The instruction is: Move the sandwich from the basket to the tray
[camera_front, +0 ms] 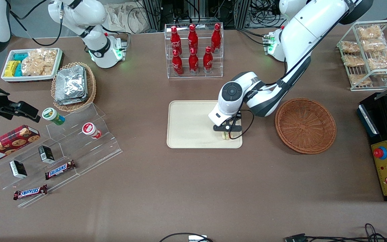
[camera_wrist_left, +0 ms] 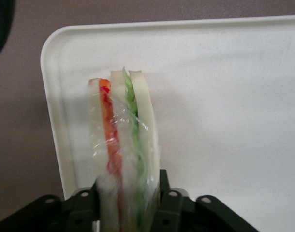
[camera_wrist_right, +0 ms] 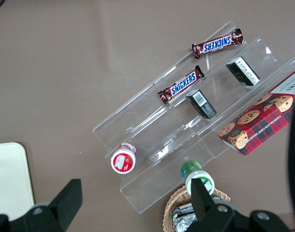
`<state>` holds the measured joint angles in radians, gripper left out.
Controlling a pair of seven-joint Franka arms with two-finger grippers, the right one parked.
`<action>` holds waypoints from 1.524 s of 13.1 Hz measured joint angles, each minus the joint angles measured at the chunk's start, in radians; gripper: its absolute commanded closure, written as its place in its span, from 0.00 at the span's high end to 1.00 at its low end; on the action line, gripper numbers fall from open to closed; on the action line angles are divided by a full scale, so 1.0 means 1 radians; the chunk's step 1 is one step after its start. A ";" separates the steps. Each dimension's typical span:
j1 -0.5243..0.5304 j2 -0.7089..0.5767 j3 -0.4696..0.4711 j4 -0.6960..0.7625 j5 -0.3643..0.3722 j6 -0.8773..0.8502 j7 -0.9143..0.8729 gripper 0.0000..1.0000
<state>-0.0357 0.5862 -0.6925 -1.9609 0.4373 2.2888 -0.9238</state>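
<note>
The sandwich (camera_wrist_left: 123, 135), a wrapped wedge of white bread with red-orange and green layers, stands on edge between the black fingers (camera_wrist_left: 167, 195) of my left gripper (camera_wrist_left: 125, 205), which is shut on it. In the front view the gripper (camera_front: 227, 131) hangs low over the cream tray (camera_front: 186, 124), with the sandwich (camera_front: 226, 135) showing just below it. It is at the tray corner nearest the front camera, on the basket's side. The tray (camera_wrist_left: 225, 96) lies right under the sandwich; I cannot tell whether they touch. The reddish-brown basket (camera_front: 305, 125) sits empty beside the tray, toward the working arm's end.
A clear rack of red bottles (camera_front: 193, 50) stands farther from the front camera than the tray. A black control box (camera_front: 386, 151) sits past the basket, a wire rack of bagged snacks (camera_front: 370, 53) above it. Acrylic steps with snacks (camera_front: 62, 148) lie toward the parked arm's end.
</note>
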 measured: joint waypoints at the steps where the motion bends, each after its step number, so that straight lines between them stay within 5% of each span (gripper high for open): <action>1: 0.001 0.000 0.000 0.000 0.001 -0.001 -0.002 1.00; 5: 0.006 -0.027 0.000 0.013 0.007 -0.075 -0.007 1.00; 10: 0.012 -0.219 -0.004 0.091 -0.005 -0.334 -0.007 1.00; 16: 0.102 -0.363 0.010 0.382 -0.208 -0.704 0.191 1.00; 20: 0.123 -0.478 0.244 0.412 -0.347 -0.758 0.441 1.00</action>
<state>0.0873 0.1079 -0.4484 -1.5490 0.0906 1.5305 -0.4826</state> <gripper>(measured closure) 0.000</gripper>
